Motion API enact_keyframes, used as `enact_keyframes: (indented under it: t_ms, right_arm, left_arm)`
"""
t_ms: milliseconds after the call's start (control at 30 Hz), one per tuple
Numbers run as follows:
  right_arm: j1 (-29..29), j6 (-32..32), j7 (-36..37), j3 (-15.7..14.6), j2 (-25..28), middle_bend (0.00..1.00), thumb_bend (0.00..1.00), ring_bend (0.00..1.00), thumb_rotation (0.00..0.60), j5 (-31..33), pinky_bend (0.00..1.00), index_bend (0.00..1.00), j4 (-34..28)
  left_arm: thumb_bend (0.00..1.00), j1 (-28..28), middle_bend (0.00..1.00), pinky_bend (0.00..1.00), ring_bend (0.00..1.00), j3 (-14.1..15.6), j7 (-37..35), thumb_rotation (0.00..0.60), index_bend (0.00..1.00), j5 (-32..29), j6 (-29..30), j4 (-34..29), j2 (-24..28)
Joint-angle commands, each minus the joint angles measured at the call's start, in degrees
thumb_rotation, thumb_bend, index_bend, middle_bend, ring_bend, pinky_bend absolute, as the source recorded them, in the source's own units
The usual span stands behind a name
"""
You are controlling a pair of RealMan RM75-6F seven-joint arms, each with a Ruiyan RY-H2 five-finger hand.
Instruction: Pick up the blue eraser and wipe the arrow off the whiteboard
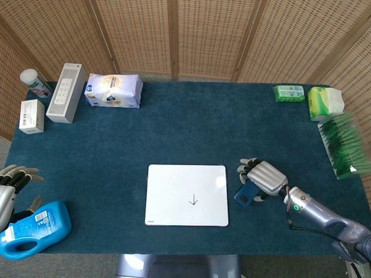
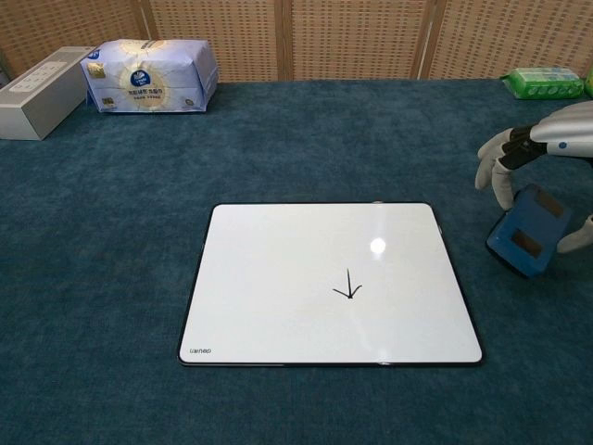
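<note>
The right hand (image 1: 264, 177) holds the blue eraser (image 1: 246, 193), fingers (image 2: 493, 167) curled over its far edge and the thumb against its near side; in the chest view the eraser (image 2: 526, 233) is tilted, its near end lower, and whether it is clear of the counter (image 1: 191, 127) cannot be told. Just to the hand's left lies the whiteboard (image 1: 186, 194), flat on the blue cloth, with a small black arrow (image 1: 193, 201) drawn right of its middle and pointing toward the robot; the eraser sits just beside the board's right edge, apart from it. The arrow (image 2: 347, 291) is whole and unsmudged in the chest view. Far to the right hand's left, at the near-left corner, the left hand (image 1: 13, 184) hangs off the counter's edge with its fingers spread and nothing in it, just above a blue jug (image 1: 35, 229) lying on its side. Across the counter from the left hand stand a white box (image 1: 32, 116), a white canister (image 1: 35, 83), a grey power strip box (image 1: 67, 92) and a tissue pack (image 1: 113, 90). Beyond the right hand, at the far right, are two green packs (image 1: 288, 93) and (image 1: 324, 102), and a green rack (image 1: 344, 145) along the right edge.
</note>
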Motion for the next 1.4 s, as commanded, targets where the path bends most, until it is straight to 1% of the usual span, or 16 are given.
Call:
enact_keyframes:
  t_ms: [33, 200, 300, 467, 700, 833, 900, 967, 1167, 1267, 1400]
  right_arm:
    - [-1.0, 0.7, -2.1, 1.2, 1.2, 0.29, 0.07, 0.14, 0.600, 1.8, 0.23, 0.74, -3.4]
    - [-2.1, 1.1, -5.7, 2.4, 2.5, 0.29, 0.07, 0.15, 0.600, 3.8, 0.23, 0.75, -9.8]
    - [-3.1, 2.2, -8.6, 3.8, 2.6, 0.30, 0.08, 0.15, 0.600, 5.5, 0.21, 0.74, -13.7]
    - [-3.6, 1.5, -11.5, 4.5, 2.2, 0.30, 0.08, 0.15, 0.600, 6.8, 0.19, 0.74, -16.5]
    - [-2.8, -1.2, -14.9, 5.0, 0.5, 0.30, 0.08, 0.12, 0.600, 7.1, 0.14, 0.74, -19.6]
    - [-2.3, -2.8, -15.9, 5.1, -0.6, 0.30, 0.08, 0.10, 0.600, 7.1, 0.12, 0.74, -20.1]
    - [-1.2, -4.8, -16.9, 5.6, -2.6, 0.29, 0.08, 0.10, 0.600, 7.5, 0.09, 0.74, -20.2]
    - [-0.7, -5.4, -17.6, 6.2, -3.8, 0.29, 0.08, 0.09, 0.600, 8.0, 0.07, 0.74, -19.8]
    - [0.1, -6.7, -19.1, 7.6, -6.6, 0.29, 0.08, 0.08, 0.600, 9.5, 0.04, 0.73, -18.7]
    - [0.6, -7.1, -20.7, 8.9, -8.6, 0.29, 0.08, 0.08, 0.600, 11.2, 0.03, 0.73, -17.2]
    - [0.8, -7.0, -22.3, 9.7, -10.1, 0.29, 0.08, 0.07, 0.600, 12.5, 0.03, 0.73, -16.0]
  left_arm:
    - [0.43, -0.2, 0.29, 0.15, 0.21, -0.2, 0.1, 0.600, 0.37, -0.1, -0.2, 0.0, 0.0]
    - [0.43, -1.0, 0.29, 0.15, 0.21, -0.9, 0.4, 0.599, 0.37, -0.2, -0.4, 0.1, 0.6]
    - [0.43, -1.4, 0.29, 0.15, 0.21, -1.4, 0.2, 0.599, 0.37, -0.1, -0.5, -0.1, 1.2]
    - [0.43, -1.6, 0.29, 0.15, 0.21, -1.4, -0.2, 0.599, 0.37, 0.0, -0.7, -0.2, 1.6]
    - [0.43, -1.6, 0.29, 0.15, 0.21, -1.5, -1.3, 0.600, 0.37, -0.2, -0.5, 0.0, 2.2]
    - [0.43, -1.6, 0.29, 0.15, 0.21, -1.6, -2.0, 0.600, 0.37, -0.3, -0.4, 0.2, 2.5]
    - [0.43, -1.6, 0.29, 0.15, 0.21, -1.7, -2.5, 0.600, 0.37, -0.5, -0.3, 0.4, 2.7]
    - [0.43, -1.6, 0.28, 0.15, 0.21, -1.6, -2.7, 0.600, 0.37, -0.5, -0.3, 0.5, 2.8]
    - [0.43, -1.5, 0.28, 0.15, 0.21, -1.5, -3.4, 0.600, 0.37, -1.1, -0.5, 0.9, 2.8]
    - [0.43, -1.6, 0.28, 0.15, 0.21, -1.6, -3.9, 0.600, 0.37, -1.4, -0.7, 1.2, 2.9]
    - [0.43, -1.7, 0.28, 0.15, 0.21, -1.6, -4.1, 0.600, 0.37, -1.5, -1.1, 1.3, 2.6]
